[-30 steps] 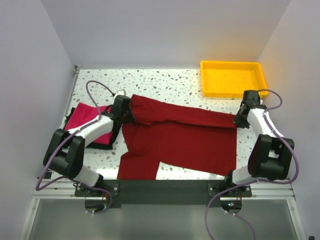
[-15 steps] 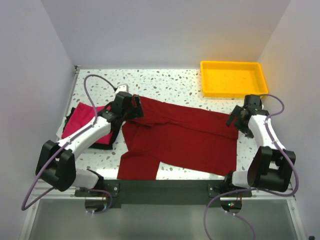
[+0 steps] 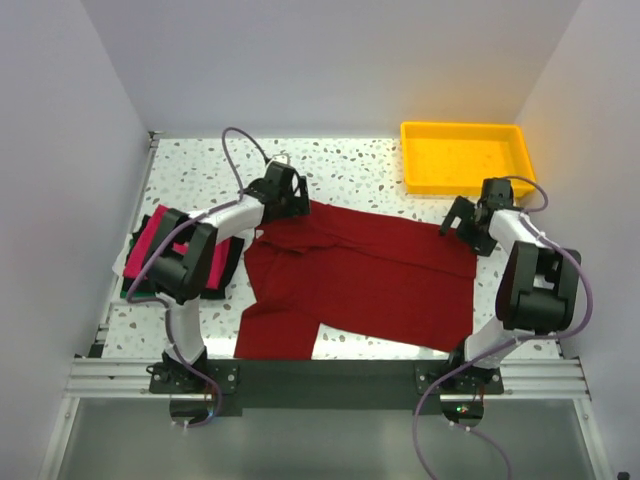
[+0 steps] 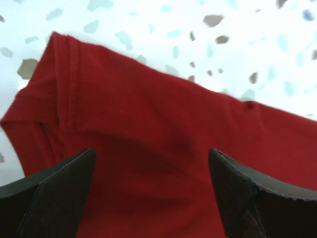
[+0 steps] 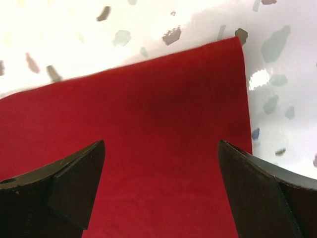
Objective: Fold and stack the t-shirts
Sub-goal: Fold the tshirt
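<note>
Red shirt (image 3: 370, 275) half-folded; left gripper (image 3: 284, 190) and right gripper (image 3: 462, 220) gape over its 12 o'clock edge; next move likely regrasps there.

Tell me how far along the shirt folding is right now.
Done: the pink t-shirt lies folded on dark ones at the left. In hand: the red t-shirt, spread out with its far edge apparently folded over; left gripper and right gripper hang open above it, holding nothing. Left: finish folding it and stack it.
</note>
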Controlling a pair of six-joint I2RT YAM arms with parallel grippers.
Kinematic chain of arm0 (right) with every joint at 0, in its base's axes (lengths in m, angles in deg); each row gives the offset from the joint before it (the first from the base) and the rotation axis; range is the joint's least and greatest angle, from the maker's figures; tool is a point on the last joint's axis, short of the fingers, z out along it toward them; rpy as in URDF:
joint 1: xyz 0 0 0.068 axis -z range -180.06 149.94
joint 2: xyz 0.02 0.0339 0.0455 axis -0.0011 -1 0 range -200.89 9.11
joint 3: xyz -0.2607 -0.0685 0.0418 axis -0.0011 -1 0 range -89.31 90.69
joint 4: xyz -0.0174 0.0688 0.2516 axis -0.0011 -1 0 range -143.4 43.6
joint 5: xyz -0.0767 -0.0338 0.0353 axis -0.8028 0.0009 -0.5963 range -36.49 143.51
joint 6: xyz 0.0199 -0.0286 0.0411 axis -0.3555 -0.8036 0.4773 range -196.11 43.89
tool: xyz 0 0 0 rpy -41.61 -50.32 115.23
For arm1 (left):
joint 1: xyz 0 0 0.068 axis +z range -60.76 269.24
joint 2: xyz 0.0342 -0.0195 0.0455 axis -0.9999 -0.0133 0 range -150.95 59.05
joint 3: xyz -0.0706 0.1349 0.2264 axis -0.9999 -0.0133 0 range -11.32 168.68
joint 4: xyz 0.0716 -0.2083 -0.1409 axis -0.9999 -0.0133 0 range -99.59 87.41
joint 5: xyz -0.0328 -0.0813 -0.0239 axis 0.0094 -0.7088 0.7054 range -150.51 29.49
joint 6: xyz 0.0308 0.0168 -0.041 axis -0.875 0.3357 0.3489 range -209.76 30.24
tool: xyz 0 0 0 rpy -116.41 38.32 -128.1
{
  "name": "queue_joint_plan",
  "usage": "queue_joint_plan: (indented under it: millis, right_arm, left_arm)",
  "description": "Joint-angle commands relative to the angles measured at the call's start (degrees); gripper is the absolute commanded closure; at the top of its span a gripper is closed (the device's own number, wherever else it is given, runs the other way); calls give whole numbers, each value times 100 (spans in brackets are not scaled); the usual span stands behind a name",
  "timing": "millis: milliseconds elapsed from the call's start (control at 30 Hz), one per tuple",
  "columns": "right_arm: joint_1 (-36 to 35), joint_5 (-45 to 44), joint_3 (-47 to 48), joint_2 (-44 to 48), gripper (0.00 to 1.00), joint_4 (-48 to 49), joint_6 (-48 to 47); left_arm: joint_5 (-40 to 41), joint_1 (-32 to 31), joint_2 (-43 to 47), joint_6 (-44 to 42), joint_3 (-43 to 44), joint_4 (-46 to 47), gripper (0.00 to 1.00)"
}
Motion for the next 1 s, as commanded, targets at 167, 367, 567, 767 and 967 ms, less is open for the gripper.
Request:
queue_joint_plan:
  millis: [167,367,567,767,967]
  right_arm:
    - [5,-257,390,-995,1,692,-311]
    - [5,-327,592,-1532,1,991,-557]
    - [14,-388,1110,-1955,1,974,-856]
    - [14,-679,1549,-2139,2,948,-1084]
    - [23,-714,1471,-1745,1,825,-1006]
  left_arm:
    - [-50,371,-783,-197,486,408,0]
    - [-559,600,-1152,-338,547,707,0]
    - [-613,600,-1556,-382,1039,612,0]
    - [-402,636,-1777,-277,1471,356,0]
    - [-340,644,-1391,-303,1568,294,0]
